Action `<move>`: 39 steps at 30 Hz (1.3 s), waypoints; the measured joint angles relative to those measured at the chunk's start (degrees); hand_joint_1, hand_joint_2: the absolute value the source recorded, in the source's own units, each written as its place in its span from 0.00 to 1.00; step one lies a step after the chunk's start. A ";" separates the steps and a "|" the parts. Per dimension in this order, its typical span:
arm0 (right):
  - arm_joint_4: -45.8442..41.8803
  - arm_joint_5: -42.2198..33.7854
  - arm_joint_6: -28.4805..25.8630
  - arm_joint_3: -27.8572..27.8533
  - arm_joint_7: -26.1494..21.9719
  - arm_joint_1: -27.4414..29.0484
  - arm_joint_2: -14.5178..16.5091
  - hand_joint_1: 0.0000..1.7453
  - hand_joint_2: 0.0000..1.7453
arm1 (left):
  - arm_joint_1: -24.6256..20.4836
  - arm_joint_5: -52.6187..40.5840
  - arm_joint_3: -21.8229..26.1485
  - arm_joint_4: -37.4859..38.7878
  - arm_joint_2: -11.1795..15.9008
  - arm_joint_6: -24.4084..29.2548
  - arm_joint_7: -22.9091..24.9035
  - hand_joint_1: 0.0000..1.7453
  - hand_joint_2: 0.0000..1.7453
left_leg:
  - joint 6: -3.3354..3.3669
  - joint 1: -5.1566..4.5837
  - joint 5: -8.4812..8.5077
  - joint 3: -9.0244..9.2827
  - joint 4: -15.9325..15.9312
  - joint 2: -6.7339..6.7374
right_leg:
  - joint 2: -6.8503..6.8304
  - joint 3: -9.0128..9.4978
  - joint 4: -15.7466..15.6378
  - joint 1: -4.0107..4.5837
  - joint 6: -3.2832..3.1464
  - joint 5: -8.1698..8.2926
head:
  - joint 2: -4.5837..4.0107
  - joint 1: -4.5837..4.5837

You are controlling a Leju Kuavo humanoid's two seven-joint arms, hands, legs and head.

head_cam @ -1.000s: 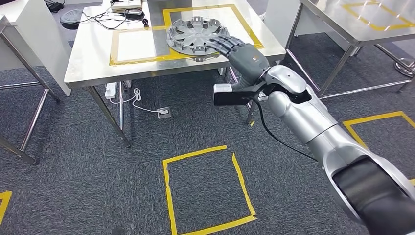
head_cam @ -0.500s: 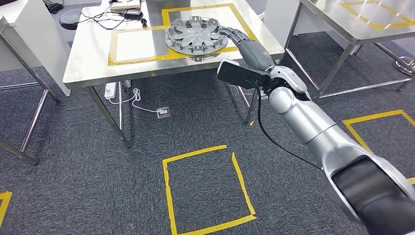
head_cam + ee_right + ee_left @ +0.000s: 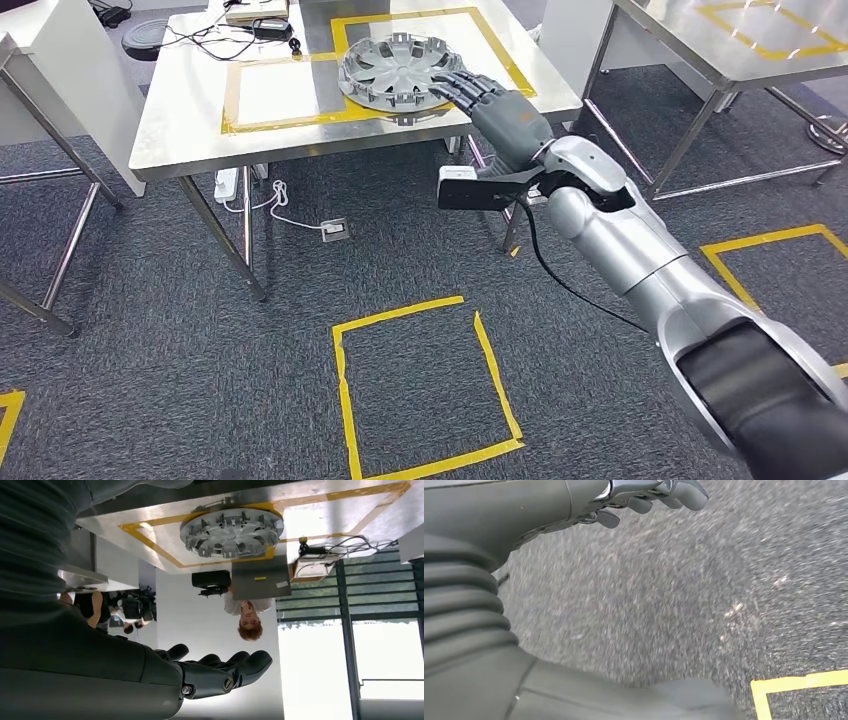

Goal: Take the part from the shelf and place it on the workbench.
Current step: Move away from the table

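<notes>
The part, a silver hubcap (image 3: 395, 70), lies flat on the steel workbench (image 3: 190, 110), over the yellow tape lines. My right hand (image 3: 485, 100) hovers at its right rim with the fingers spread and nothing in it. In the head view its fingertips overlap the rim. The right wrist view shows the hubcap (image 3: 232, 530) well apart from the hand (image 3: 215, 672). My left hand (image 3: 644, 497) hangs over grey carpet, fingers loosely bent and empty.
Cables and small devices (image 3: 255, 25) lie at the workbench's far side. A second steel table (image 3: 720, 50) stands to the right. A yellow tape square (image 3: 425, 385) marks the carpet in front of me. A person (image 3: 247, 615) stands beyond the bench.
A second ago my right hand hovered at the hubcap's right side. It turned a little, then turned back, staying near the rim. The hubcap stayed where it was.
</notes>
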 joint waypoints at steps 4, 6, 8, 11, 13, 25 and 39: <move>1.89 1.78 -0.44 -0.82 -1.55 1.35 0.18 0.00 1.00 | 0.03 -3.53 0.01 0.01 0.00 1.90 -1.09 0.00 0.00 | 0.00 0.00 0.00 0.00 0.00 -0.02 | -0.02 0.00 0.00 0.00 0.00 0.00 | 0.00 0.00; 3.49 1.08 -0.87 -1.84 -2.41 3.04 0.38 0.00 0.50 | 0.06 -4.18 0.02 0.01 0.00 2.24 -1.37 0.00 0.00 | 0.00 0.00 0.00 0.00 0.00 -0.05 | -0.04 0.00 0.00 0.00 0.00 -0.01 | 0.00 0.00; 5.59 -0.04 -1.78 -3.06 -3.64 5.53 0.59 0.00 0.25 | 0.12 -4.37 0.02 0.02 -0.01 2.36 -1.46 0.00 0.00 | 0.00 0.00 -0.01 0.00 0.00 -0.07 | -0.05 0.00 0.00 0.01 0.00 -0.01 | 0.00 0.00; 10.42 -3.30 -2.74 -5.82 -5.15 11.28 1.31 0.00 1.00 | 0.22 -4.47 0.02 0.02 -0.02 2.62 -1.75 0.00 0.00 | 0.02 0.03 -0.03 0.01 0.00 -0.14 | -0.11 0.03 -0.01 0.03 -0.01 -0.07 | 0.00 0.01; 14.04 -6.26 -3.12 -8.13 -4.70 16.43 2.13 0.00 1.00 | 0.39 -4.47 0.04 0.02 -0.02 2.81 -1.95 0.00 0.00 | 0.03 0.04 -0.06 -0.02 0.00 -0.21 | -0.18 0.04 -0.01 0.05 -0.01 -0.13 | 0.00 0.01; 33.97 -32.46 -4.60 -33.37 31.77 49.03 10.13 0.00 1.00 | 3.81 -4.40 0.74 0.03 0.04 5.86 -2.09 0.00 1.00 | -0.17 0.17 -0.74 -0.25 -0.09 -0.40 | -0.41 0.05 0.21 0.13 -0.11 -0.98 | 0.00 0.02; 37.81 -38.83 -8.37 -45.16 31.56 54.37 15.27 0.00 0.00 | 4.68 -4.77 1.62 0.20 0.07 6.73 -0.97 0.00 0.00 | -0.19 0.14 -1.01 0.01 -0.10 0.24 | 0.24 0.10 0.38 0.10 -0.15 -1.13 | 0.00 0.00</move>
